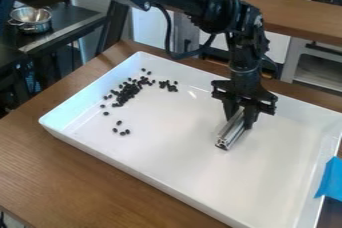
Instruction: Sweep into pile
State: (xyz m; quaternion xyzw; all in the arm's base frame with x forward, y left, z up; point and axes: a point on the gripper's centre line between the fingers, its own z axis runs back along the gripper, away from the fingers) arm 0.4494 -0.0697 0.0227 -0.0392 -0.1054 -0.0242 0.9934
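Beans, or some kind of small black bits (128,91), are your target, and they're up toward the far left corner of the tray (167,157), mostly in one loose clump. You've got a few strays nearer the left edge and a looser handful (121,133) below, toward the near edge. Good luck counting the clump, they overlap too much. Just right of it is a little bunch (168,86) sitting on its own.

Next along is your metal bar (230,131), pinched in the tool (241,117), well right of everything you want to sweep. Its long axis runs roughly along the left edge, so I'd say you're nearly broadside to the clump. Nice angle, but going straight across might miss those lower strays. You can't see the bar's gripped end properly, and I can't tell if its underside touches the tray. Far right, the blue piece (330,179) is cut off, same with the tray's near right corner.
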